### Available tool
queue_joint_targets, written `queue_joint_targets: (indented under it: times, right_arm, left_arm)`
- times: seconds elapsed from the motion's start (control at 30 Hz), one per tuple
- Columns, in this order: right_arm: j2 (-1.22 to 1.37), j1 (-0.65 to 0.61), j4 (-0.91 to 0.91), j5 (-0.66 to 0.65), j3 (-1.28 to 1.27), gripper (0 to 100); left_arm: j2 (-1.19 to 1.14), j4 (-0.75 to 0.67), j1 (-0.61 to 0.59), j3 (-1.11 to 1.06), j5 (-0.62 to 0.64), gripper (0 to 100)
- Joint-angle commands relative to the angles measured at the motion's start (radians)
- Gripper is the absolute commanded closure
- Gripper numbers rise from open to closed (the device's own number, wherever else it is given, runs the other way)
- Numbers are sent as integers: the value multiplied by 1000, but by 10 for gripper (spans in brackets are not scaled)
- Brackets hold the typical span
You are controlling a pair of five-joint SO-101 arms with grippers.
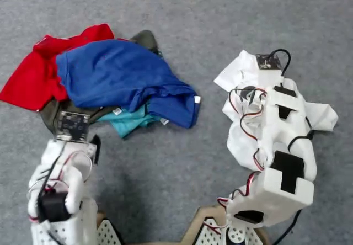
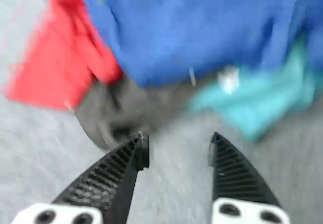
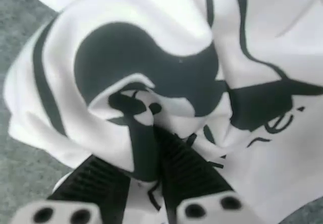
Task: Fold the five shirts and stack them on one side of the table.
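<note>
I noted right hand (image 3: pixel 151 135) clamped on white shirt (image 3: pixel 126 12) directly beneath; left hand (image 2: pixel 179 148) apart, shirt pile (image 1: pixel 121 76) just ahead, nearer it.

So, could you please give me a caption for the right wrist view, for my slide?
Right gripper shut on a fold of the white shirt with black print, on the grey table.
</note>
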State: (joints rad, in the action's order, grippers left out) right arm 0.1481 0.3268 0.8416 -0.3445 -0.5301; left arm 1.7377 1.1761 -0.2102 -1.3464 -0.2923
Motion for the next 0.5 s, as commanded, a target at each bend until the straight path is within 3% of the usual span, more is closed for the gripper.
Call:
queue_joint_targets:
  times: [0.0,0.07,0.23,0.47]
  right_arm:
    - [-1,-21,-15,-6,-18,985]
    - [-1,-21,-15,0,-18,985]
    - [-1,-32,-15,-3,-19,985]
    - [-1,-34,-17,-6,-19,985]
  left_arm:
    - [-232,-55,-8,272,23,770]
    - [-460,-58,-15,432,46,751]
    - [-1057,-5,13,823,249,656]
    - [-1743,0,120,1245,256,649]
